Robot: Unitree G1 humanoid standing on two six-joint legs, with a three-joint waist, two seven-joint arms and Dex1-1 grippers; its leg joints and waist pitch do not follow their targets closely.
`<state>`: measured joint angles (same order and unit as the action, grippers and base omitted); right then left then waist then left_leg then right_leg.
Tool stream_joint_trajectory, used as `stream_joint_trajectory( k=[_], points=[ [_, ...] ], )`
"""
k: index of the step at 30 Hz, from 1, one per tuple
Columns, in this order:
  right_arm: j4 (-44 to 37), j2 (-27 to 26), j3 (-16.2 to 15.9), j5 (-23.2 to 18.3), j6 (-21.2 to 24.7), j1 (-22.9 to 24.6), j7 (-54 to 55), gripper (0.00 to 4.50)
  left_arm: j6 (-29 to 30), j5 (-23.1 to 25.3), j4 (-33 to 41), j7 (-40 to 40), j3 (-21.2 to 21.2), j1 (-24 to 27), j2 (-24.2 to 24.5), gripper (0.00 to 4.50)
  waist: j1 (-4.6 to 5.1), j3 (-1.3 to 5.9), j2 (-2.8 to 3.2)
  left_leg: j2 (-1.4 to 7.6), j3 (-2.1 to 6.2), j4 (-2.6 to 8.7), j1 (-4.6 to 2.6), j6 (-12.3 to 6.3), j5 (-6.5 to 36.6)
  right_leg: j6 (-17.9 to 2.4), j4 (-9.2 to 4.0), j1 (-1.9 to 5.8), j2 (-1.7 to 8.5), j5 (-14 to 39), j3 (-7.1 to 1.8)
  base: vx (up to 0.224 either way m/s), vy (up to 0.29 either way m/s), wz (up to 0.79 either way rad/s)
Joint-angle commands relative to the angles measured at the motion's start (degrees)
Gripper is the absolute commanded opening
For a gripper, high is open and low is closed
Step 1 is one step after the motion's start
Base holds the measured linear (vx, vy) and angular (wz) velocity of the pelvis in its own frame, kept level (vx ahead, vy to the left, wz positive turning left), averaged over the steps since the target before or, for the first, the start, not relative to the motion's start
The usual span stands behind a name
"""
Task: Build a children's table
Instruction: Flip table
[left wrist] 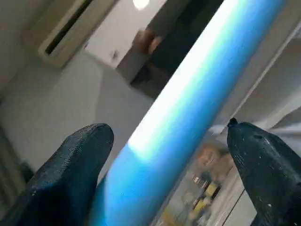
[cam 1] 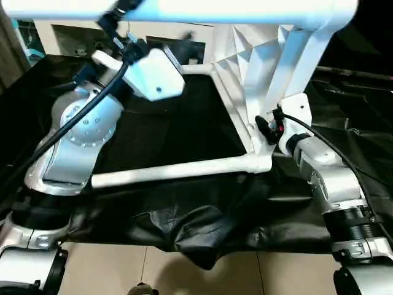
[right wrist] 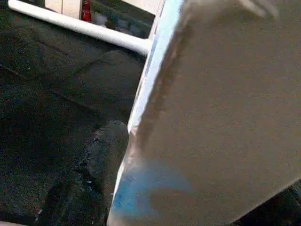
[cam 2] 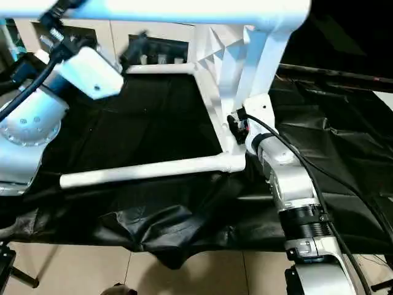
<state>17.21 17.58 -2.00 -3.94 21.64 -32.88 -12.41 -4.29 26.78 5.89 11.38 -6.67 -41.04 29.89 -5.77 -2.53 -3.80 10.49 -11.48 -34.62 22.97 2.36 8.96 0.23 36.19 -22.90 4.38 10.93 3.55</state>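
The children's table lies on its side on a black sheet. Its white tabletop stands on edge with the ribbed underside facing left. Three legs stick out leftward from its corner sockets: one high across the top, one low in front, one at the back. My left gripper is raised to the high leg, its fingers open on either side of the tube. My right gripper clamps the tabletop's edge near the lower front corner; one finger lies against the panel.
The black sheet covers the work surface and hangs in folds over the front edge, above a tiled floor. A white cabinet stands behind. My left arm's silver elbow sits to the left of the low leg's free end.
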Motion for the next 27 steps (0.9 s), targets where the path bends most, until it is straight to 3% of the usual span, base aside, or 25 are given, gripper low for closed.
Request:
stream_joint_trajectory(
  k=[1,2,5,7,11,20,24,25,26,27],
  points=[
    [0.8,0.4,1.0,0.4,-0.5,-0.8,0.2,2.88,1.1,0.5,-1.7,-1.0,1.2,-0.7,0.4,4.5,0.21,3.64,1.35,2.71,1.87,4.22,-2.3,5.12,15.6,-7.3,-3.96,1.53,3.62,8.9,-2.64,0.0,0.0,0.0],
    [0.7,0.3,1.0,0.4,-0.5,-0.8,0.2,2.88,1.0,0.5,-1.9,-1.3,1.4,-0.9,0.4,4.5,0.25,3.64,1.09,2.67,1.85,4.2,-2.24,5.03,15.7,-7.4,-3.96,1.58,3.56,8.7,-2.61,0.0,0.0,0.0],
    [0.8,0.4,1.1,0.3,-0.9,-0.7,0.0,2.98,0.0,-2.2,-1.0,-1.4,2.5,-1.3,-1.2,4.21,0.14,3.66,1.17,2.74,1.87,4.22,-2.28,4.9,15.6,-8.0,-3.91,1.58,3.64,8.2,-2.58,0.0,0.0,0.0],
    [0.9,0.5,1.2,0.6,-1.3,-0.8,-0.1,2.65,0.1,-2.7,0.0,-1.0,2.2,-0.9,-2.1,4.11,0.08,3.68,1.19,2.77,1.86,4.19,-2.26,4.8,15.5,-8.1,-3.89,1.59,3.64,7.7,-2.59,0.0,0.0,0.0],
    [1.4,0.8,1.5,0.7,-1.8,-1.1,-0.4,2.41,0.6,-4.7,1.0,0.1,1.6,-0.5,-3.4,3.86,0.03,3.68,1.05,2.73,1.76,4.15,-2.26,4.4,15.5,-8.3,-3.98,1.62,3.68,8.0,-2.62,0.0,0.0,0.0],
    [2.3,2.1,1.8,0.8,-3.6,-3.1,-1.7,2.12,0.1,-7.2,2.1,2.2,0.8,0.2,-5.2,3.57,-0.29,3.6,1.14,2.68,1.64,4.04,-2.06,3.32,13.8,-8.4,-3.98,1.75,3.81,8.9,-2.64,0.0,0.0,0.0],
    [3.9,4.5,2.8,0.9,-5.8,-7.6,-3.5,2.06,3.9,-12.4,1.9,2.2,4.5,-0.2,-7.9,3.52,-0.27,3.66,0.88,2.52,1.5,3.71,-1.79,2.24,12.2,-9.1,-3.88,2.1,3.9,9.5,-2.6,0.0,0.0,0.0],
    [5.7,6.3,3.6,0.7,-7.5,-11.2,-5.2,2.06,6.6,-15.5,1.8,2.0,7.0,-1.2,-9.7,3.52,-0.46,3.59,1.04,2.5,1.33,3.59,-1.74,1.33,10.9,-9.2,-3.95,1.96,3.98,8.8,-2.72,0.0,0.0,0.0],
    [5.7,6.3,3.6,0.7,-7.5,-11.2,-5.2,2.06,6.6,-15.5,1.8,2.0,7.0,-1.2,-9.7,3.51,-0.41,3.57,1.06,2.48,1.3,3.53,-1.69,1.09,10.6,-9.6,-3.81,1.96,4.07,8.7,-2.69,0.0,0.0,0.0],
    [6.5,7.1,3.9,0.6,-8.2,-12.8,-6.1,2.06,7.7,-16.7,1.7,1.8,8.0,-1.7,-10.4,3.51,-0.56,3.68,0.87,2.37,1.14,3.26,-1.64,-0.27,8.7,-10.4,-3.65,2.05,3.85,7.6,-2.66,0.0,0.0,0.0]
  ],
)
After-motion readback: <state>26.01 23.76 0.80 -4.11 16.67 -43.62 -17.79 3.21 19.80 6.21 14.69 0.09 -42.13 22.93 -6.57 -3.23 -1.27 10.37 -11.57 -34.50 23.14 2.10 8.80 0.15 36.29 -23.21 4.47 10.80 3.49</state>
